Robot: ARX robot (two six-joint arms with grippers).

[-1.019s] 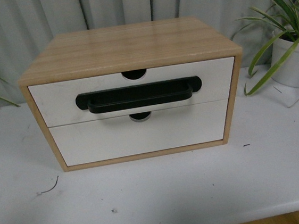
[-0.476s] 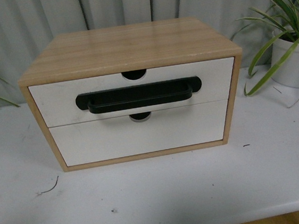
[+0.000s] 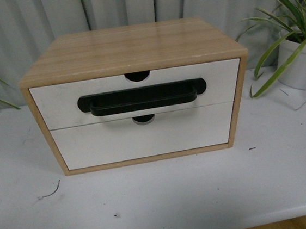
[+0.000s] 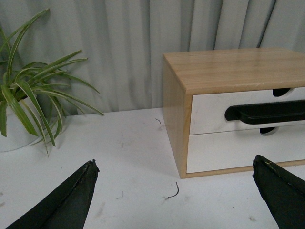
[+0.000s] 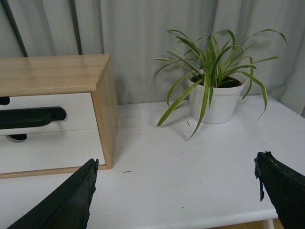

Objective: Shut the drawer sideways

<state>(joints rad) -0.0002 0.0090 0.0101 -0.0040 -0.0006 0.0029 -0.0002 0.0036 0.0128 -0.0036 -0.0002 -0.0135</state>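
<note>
Drawer (image 3: 134,94) upper slot of wooden cabinet (image 3: 129,48), front flush with frame, facing camera; long axis left-right. Black bar handle (image 3: 140,98) runs same way, half-round notch above. Plain white drawer front (image 3: 144,137) below. Cabinet sits on white desk (image 3: 167,200). Potted plant (image 3: 299,50) right of cabinet. Left gripper (image 4: 176,191) fingers spread wide, holding nothing, above desk. Right gripper (image 5: 176,191) likewise spread, empty.
</note>
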